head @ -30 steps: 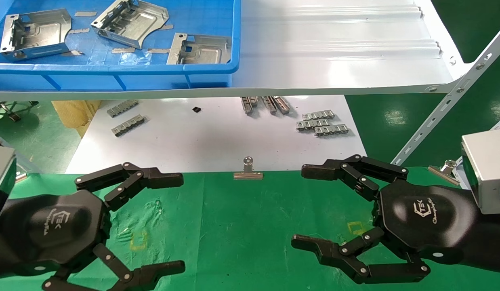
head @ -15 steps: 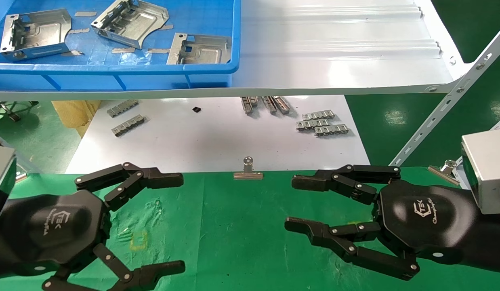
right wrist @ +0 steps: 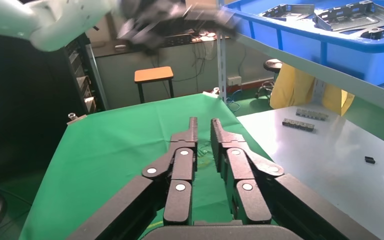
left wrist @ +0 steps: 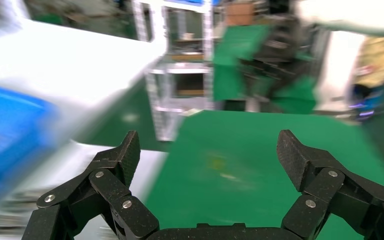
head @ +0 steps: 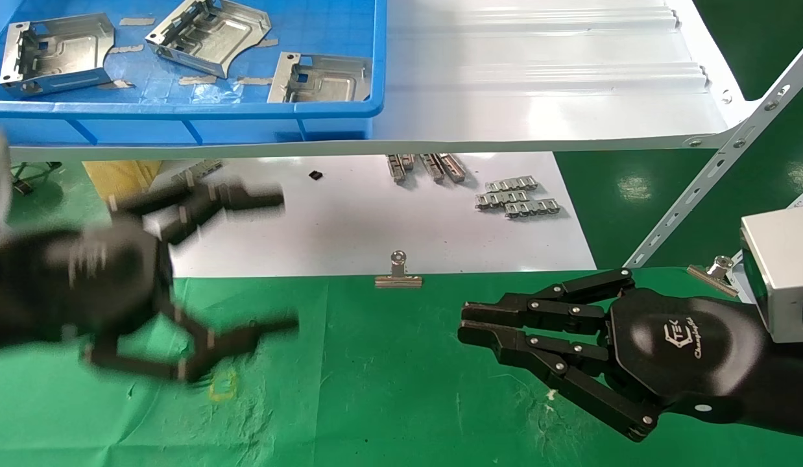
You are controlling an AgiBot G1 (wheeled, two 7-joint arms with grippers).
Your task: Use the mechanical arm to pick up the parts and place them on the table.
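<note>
Lying in the blue plastic tray [head: 181, 120] at the eleven o'clock corner of the head view are the parts [head: 210, 35], three silver stamped plates with folded edges: one at the tray's far left, one tilted beside it in the middle, and one against the tray's near right wall. The tray sits on a white shelf [head: 538, 84] that runs across the twelve o'clock side. From the right wrist view the same tray shows at one o'clock, with the parts [right wrist: 352, 14] inside it.

At nine o'clock in the head view, the mechanical arm's gripper [head: 281, 259] is blurred, its two linked fingers spread wide apart and holding nothing. One finger reaches over the white sheet [head: 349, 220] and the other over the table [head: 401, 389], the green cloth with small yellow square marks. The left wrist view shows the same gripper [left wrist: 207, 150] with its jaws wide apart above the green cloth.

At four o'clock in the head view, the right gripper [head: 463, 324] hangs high above the table, its fingers drawn together with only a thin slit between the tips and nothing in them. The right wrist view confirms the right gripper [right wrist: 203, 125] nearly closed on nothing.

On the white sheet lie small grey link strips [head: 518, 198] toward one o'clock of centre. A steel binder clip [head: 399, 272] sits at the seam between sheet and cloth.
</note>
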